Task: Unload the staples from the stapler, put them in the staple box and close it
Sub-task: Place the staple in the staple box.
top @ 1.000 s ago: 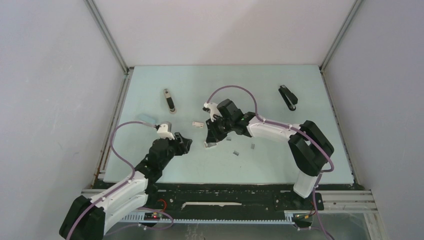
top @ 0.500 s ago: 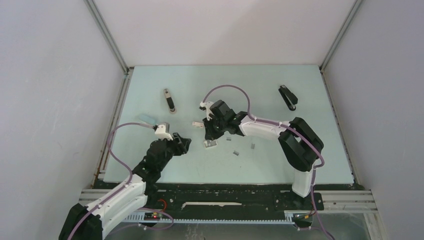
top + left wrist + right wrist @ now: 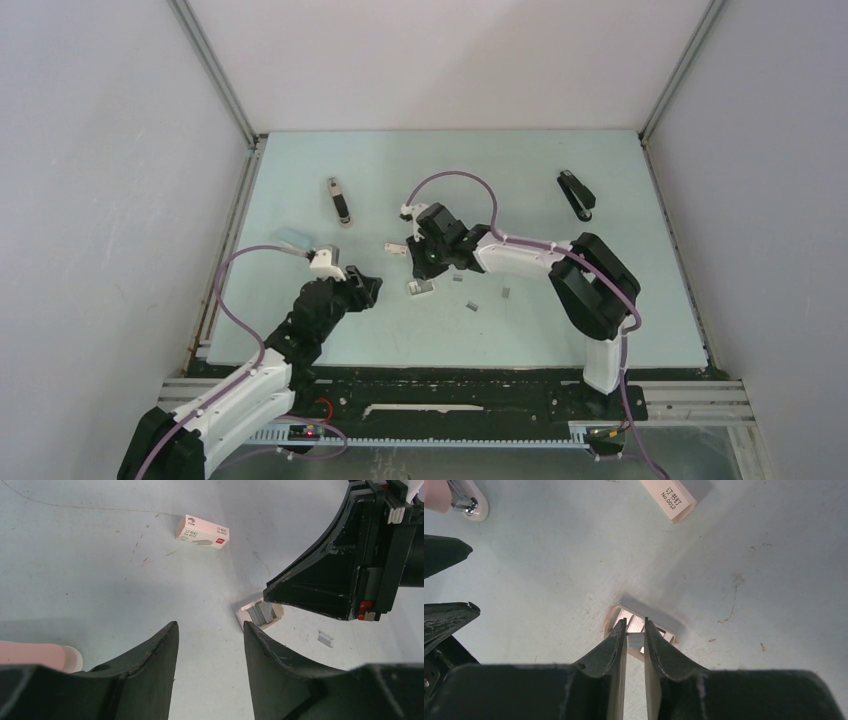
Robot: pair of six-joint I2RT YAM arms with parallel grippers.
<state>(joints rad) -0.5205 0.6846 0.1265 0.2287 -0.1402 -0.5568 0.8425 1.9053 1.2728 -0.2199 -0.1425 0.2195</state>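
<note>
Right gripper (image 3: 634, 625), nearly closed, pinches staples (image 3: 635, 640) over an open box (image 3: 610, 621); left gripper (image 3: 210, 627) half open, empty. Two staplers (image 3: 340, 202) (image 3: 575, 194), three loose strips (image 3: 458, 278) (image 3: 472, 306) (image 3: 505, 292).

Pale green table (image 3: 520, 165), seen from above. The left gripper (image 3: 372, 285) sits low at centre-left, pointing right toward a small open box (image 3: 420, 288). The right gripper (image 3: 420, 273) points down at that box's far edge; whether they touch cannot be told. A closed white box (image 3: 394, 248) lies just beside the right gripper. Loose staples (image 3: 472, 306) lie right of the open box. The stapler (image 3: 340, 202) lies behind the left gripper; a black stapler (image 3: 576, 194) lies well apart, far right.
</note>
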